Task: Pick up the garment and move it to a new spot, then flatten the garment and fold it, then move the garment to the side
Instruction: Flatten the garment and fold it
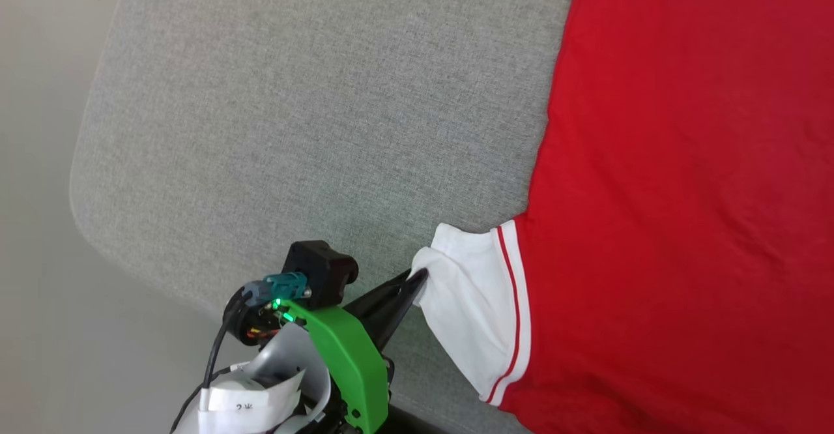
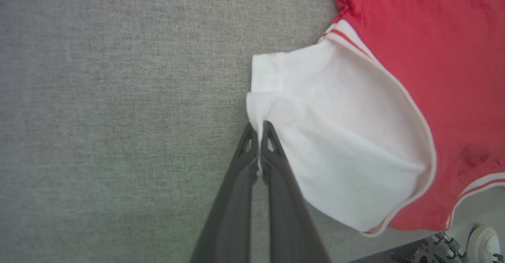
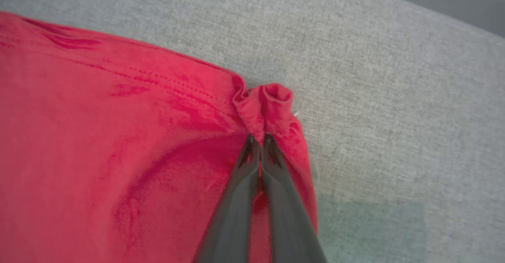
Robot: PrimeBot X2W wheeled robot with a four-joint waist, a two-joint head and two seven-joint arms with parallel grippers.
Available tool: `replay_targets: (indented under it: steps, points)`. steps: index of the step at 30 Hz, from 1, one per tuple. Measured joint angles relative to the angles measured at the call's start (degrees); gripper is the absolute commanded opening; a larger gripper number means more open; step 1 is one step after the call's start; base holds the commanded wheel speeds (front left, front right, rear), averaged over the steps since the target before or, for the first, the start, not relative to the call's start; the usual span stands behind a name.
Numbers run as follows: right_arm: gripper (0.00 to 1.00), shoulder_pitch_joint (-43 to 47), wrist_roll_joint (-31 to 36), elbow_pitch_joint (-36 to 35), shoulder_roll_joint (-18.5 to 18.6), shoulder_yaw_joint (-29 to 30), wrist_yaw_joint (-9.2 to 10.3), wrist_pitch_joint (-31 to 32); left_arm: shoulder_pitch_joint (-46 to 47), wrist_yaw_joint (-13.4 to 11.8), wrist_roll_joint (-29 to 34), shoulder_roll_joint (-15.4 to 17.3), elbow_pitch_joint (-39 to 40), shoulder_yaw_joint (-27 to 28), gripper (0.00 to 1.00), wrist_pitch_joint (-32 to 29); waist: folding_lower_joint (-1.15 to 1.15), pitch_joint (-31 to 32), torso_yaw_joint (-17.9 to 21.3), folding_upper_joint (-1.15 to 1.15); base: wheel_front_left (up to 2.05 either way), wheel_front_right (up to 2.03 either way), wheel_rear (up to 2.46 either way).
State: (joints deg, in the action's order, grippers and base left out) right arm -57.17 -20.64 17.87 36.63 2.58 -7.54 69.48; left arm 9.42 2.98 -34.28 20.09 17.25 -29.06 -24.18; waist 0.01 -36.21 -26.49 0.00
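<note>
**Head view: left gripper (image 1: 417, 277) on the sleeve (image 1: 475, 310), garment (image 1: 684, 160) lying flat at 3 o'clock**

From the centre of the head view, the red garment covers the side from 12 to 5 o'clock. It is spread on the grey padded surface (image 1: 293, 128). Its white sleeve with red-white trim points to the left. There my left gripper has its two dark fingers pressed together on the outer edge of the sleeve, and in the left wrist view a thin fold of white cloth sits between them. In the right wrist view the right gripper (image 3: 259, 138) is also closed. It pinches a bunched red corner beside a stitched hem, and the corner rises at 12 o'clock from the fingertips.

I judge the cloth to be light, soft and limp. It will sag and wrinkle between the two holds and cannot be pushed, only pulled. It is not fragile, but a thin pinch can slip out. An edge or corner with a seam, as both are now, seems the best place to hold it.

For writing, the red cloth in view is plain. A white tag (image 1: 244, 405) on the left forearm, at 7 o'clock, has small dark marks that I cannot read.
</note>
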Motion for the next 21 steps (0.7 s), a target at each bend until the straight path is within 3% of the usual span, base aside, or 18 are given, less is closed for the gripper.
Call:
replay_targets:
  steps: [12, 21]
  points:
    - [0.00, 11.5, -3.8, 3.9, -0.7, 0.4, 0.00, -7.1, -1.2, -2.6, -0.6, 1.8, -0.4, 2.1, 0.00, -0.8, -0.01, 7.4, 4.3, 0.00, 0.00, 0.00, 0.00]
    - [0.00, 22.2, -6.9, 3.4, -1.9, -3.7, 0.00, -12.7, -4.9, -4.1, -3.6, 2.4, -2.6, 3.6, 0.00, -1.4, -0.01, 14.8, 9.0, 0.00, 0.00, 0.00, 0.00]
